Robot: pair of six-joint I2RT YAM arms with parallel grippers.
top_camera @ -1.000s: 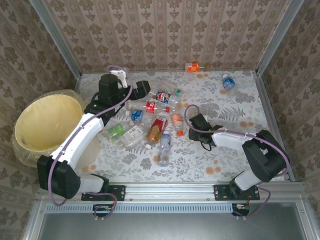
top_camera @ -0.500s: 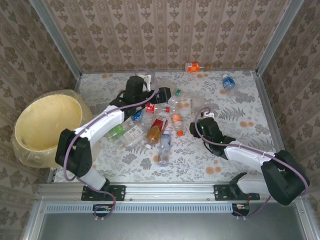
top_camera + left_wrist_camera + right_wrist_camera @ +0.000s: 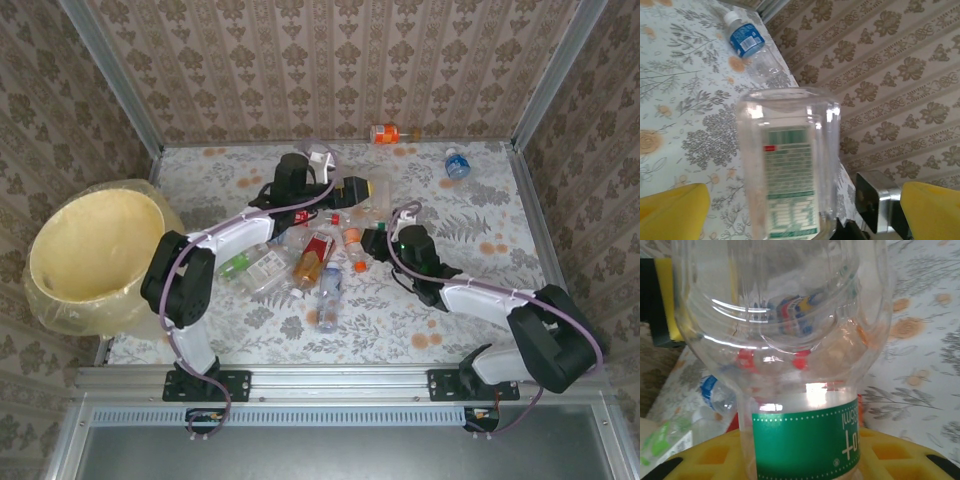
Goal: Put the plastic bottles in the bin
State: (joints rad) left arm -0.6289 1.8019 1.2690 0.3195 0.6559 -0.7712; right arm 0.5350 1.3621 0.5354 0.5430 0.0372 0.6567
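seen from above: a floral table (image 3: 470,300) with a round yellow bin (image 3: 95,255) at its left edge. the bin's inside looks bare, so by this view no bottle is in it and nearly the whole job is left. about ten bottles (image 3: 310,250) lie in a loose pile at the middle of the table, well apart from the bin. two strays lie near the far wall, an orange bottle (image 3: 385,133) and a blue bottle (image 3: 455,163). both arms reach to the right side of the pile. the left gripper (image 3: 358,187) is at its far edge and the right gripper (image 3: 378,240) is just nearer, the two close together. in the left wrist view a clear green-label bottle (image 3: 790,165) runs away from the camera between the yellow fingers (image 3: 675,210). a gap shows on each side of it, so the left jaws are spread wide and not touching it. in the right wrist view a green-label bottle (image 3: 800,445), likely the same one, sits very close to the camera between two yellow fingers, one on each side of it. both fingers show, so i can tell that the right jaws clamp it. judging from this, one bottle is being taken up between the two grippers, far from the bin.
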